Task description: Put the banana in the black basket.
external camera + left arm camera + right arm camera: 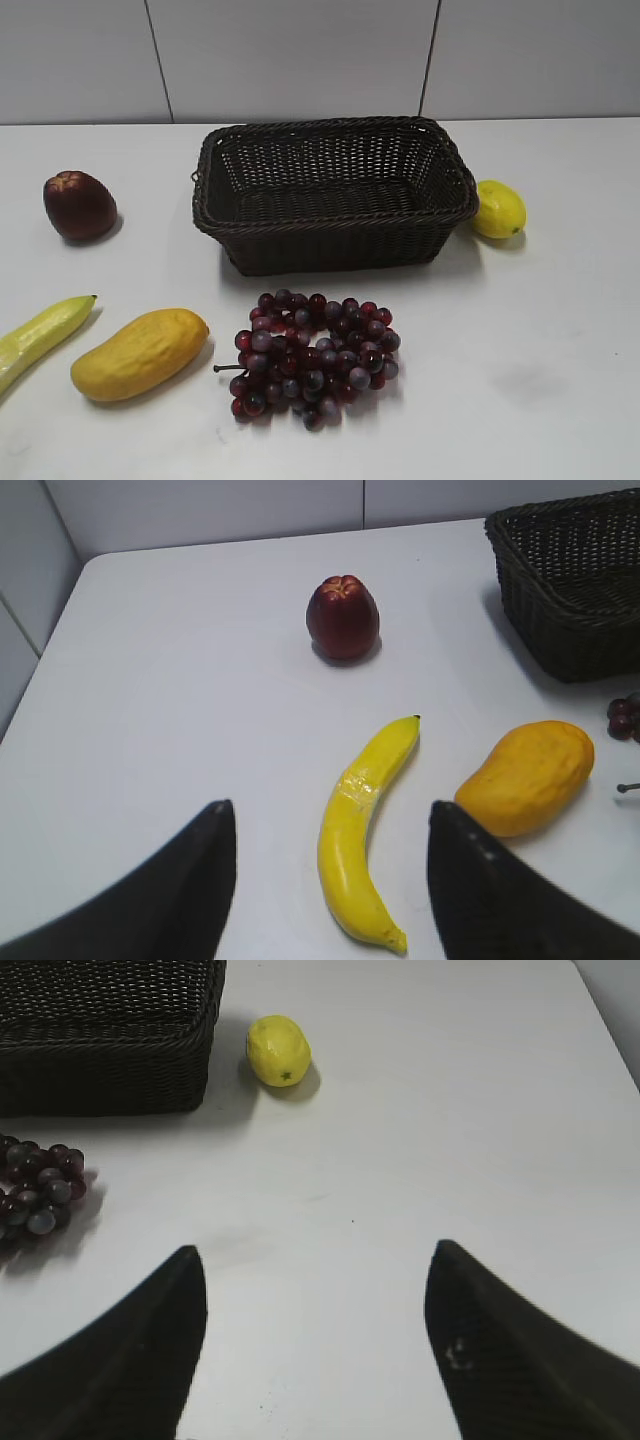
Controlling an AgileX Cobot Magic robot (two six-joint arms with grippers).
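The banana (40, 335) lies on the white table at the front left, dark tip toward the mango. In the left wrist view the banana (362, 830) lies between and below my open left gripper's (330, 815) black fingers, not touched. The black basket (335, 195), woven and empty, stands at the back middle; it also shows in the left wrist view (575, 580) and the right wrist view (105, 1035). My right gripper (315, 1265) is open and empty over bare table. Neither gripper shows in the exterior view.
An orange-yellow mango (140, 352) lies right of the banana. A bunch of dark red grapes (315, 355) lies in front of the basket. A dark red apple (79, 205) sits at the left, a lemon (498, 209) right of the basket. A tiled wall stands behind.
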